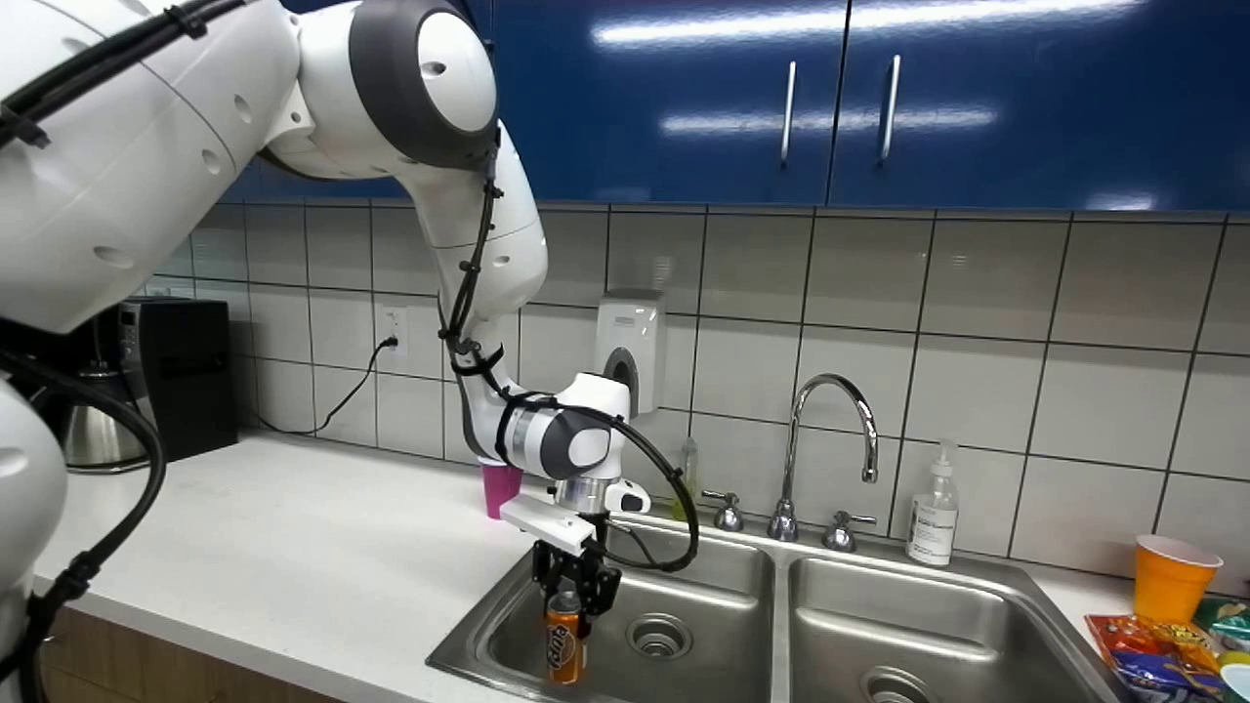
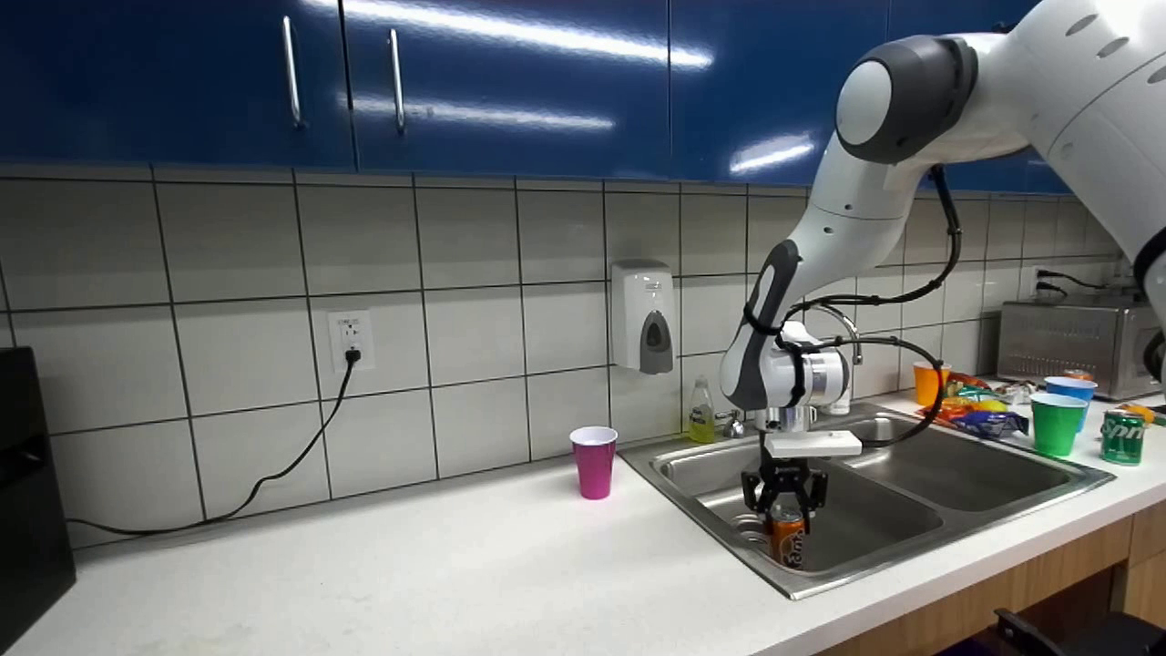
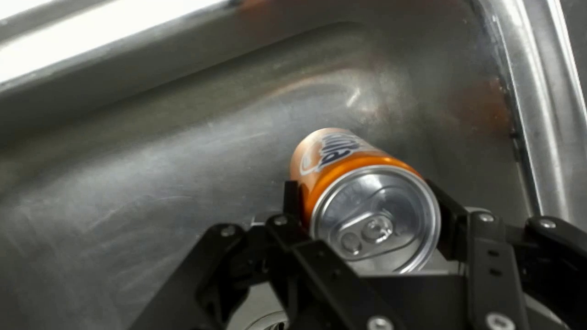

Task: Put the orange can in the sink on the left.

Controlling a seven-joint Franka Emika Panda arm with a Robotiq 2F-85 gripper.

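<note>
The orange can [image 1: 564,644] is inside the left basin of the steel sink [image 1: 708,649], close to that basin's outer end and beside its round drain. Black fingers of my gripper [image 1: 574,603] come down from above and are shut on the can's upper part. In the wrist view the can [image 3: 353,158] lies between both fingers, silver lid toward the camera. An exterior view also shows the can [image 2: 787,539] below the hand, within the sink [image 2: 897,538]. Whether its base touches the basin floor I cannot tell.
A chrome faucet [image 1: 830,391] rises behind the basins' divider. Soap bottles [image 1: 935,513] stand along the back rim. A pink cup [image 2: 594,463] is on the counter beside the sink. Cups, snack bags [image 2: 988,421] and a green can [image 2: 1122,437] sit past the far basin.
</note>
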